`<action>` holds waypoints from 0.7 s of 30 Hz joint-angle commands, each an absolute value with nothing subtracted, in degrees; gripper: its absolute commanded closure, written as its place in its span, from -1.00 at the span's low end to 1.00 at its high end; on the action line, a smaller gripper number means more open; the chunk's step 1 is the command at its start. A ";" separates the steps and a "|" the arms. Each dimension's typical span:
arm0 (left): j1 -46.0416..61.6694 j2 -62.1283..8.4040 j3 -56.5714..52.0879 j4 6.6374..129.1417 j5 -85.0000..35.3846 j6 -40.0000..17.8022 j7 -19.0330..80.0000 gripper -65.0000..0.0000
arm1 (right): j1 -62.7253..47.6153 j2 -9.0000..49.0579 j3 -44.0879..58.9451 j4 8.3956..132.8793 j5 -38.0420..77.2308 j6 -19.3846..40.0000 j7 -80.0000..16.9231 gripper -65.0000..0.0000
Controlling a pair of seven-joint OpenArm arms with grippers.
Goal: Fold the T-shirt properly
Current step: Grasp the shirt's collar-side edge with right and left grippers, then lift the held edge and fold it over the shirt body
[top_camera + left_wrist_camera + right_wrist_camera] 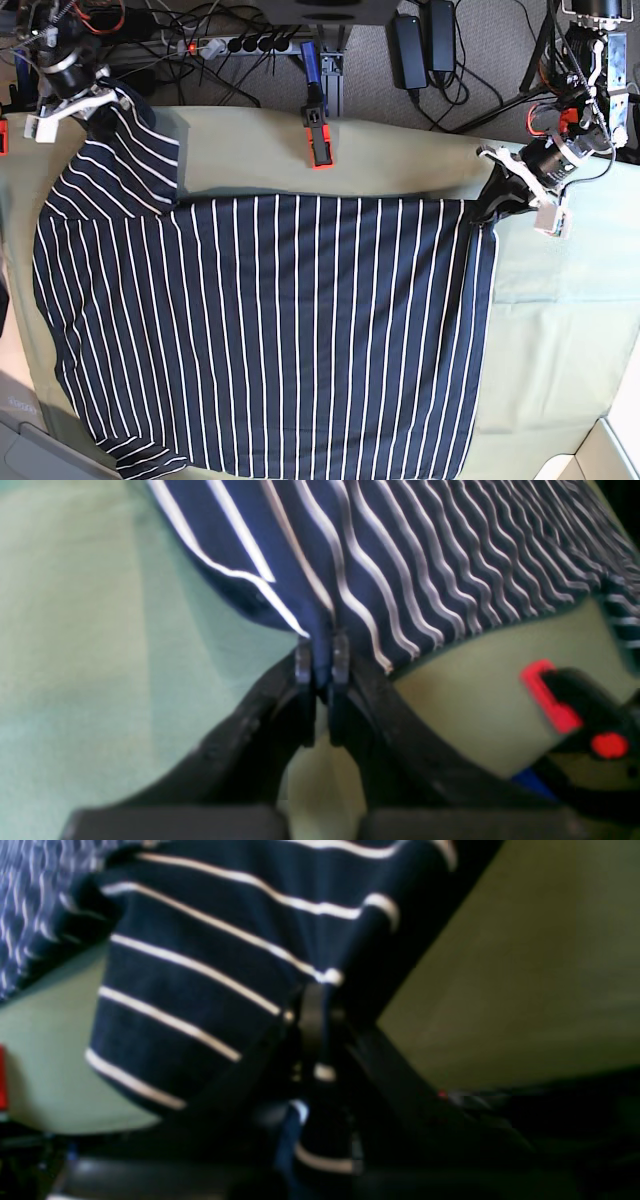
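Left pincer (321, 652) pressed together on a hem corner of the T-shirt (270, 330), dark navy cloth with thin white stripes nipped between the two black fingertips (341, 652). Right pincer (314, 1005) likewise closed on striped fabric, apparently the sleeve edge, with cloth bunched and draped beside and above it; blurred, so exact grip point hard to tell. Seen from the base view: left pincer (500, 195) at the far hem corner, right pincer (95, 100) at the far sleeve, both at the far edge of the shirt, well apart from each other. Stretching away from both pincers toward the near side, shirt body spread mostly flat on the counter (560, 330), which is covered in pale green cloth. Sleeve below the right pincer lifted and angled up off the body. Between the two pincers, along the far counter edge, an orange and black clamp (318, 135).

Judged step: smoothing the shirt before the first fold, both far corners held, no fold laid yet. Next move likely calls for keeping both pincers at the far edge, drawing the shirt outward to smooth it, and then letting go.
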State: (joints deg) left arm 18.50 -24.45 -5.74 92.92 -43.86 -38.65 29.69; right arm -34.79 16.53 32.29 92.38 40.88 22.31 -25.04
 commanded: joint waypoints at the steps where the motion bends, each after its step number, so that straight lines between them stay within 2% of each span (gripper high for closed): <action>1: 18.35 -25.08 -6.09 95.79 -44.99 -40.00 28.38 1.00 | -35.46 18.00 33.58 94.26 41.34 25.17 -24.29 1.00; 5: 17.78 -25.08 -6.09 99.48 -44.95 -40.00 27.57 1.00 | -35.53 19.29 34.65 96.14 41.43 25.12 -24.25 1.00; 12: 10.39 -25.10 -6.07 98.91 -41.43 -40.00 27.44 1.00 | -28.80 22.04 34.63 96.38 41.15 25.15 -25.93 1.00; 21: 1.34 -24.73 -5.74 86.72 -42.61 -40.00 26.81 1.00 | -19.00 26.06 34.37 95.96 39.35 25.30 -27.03 1.00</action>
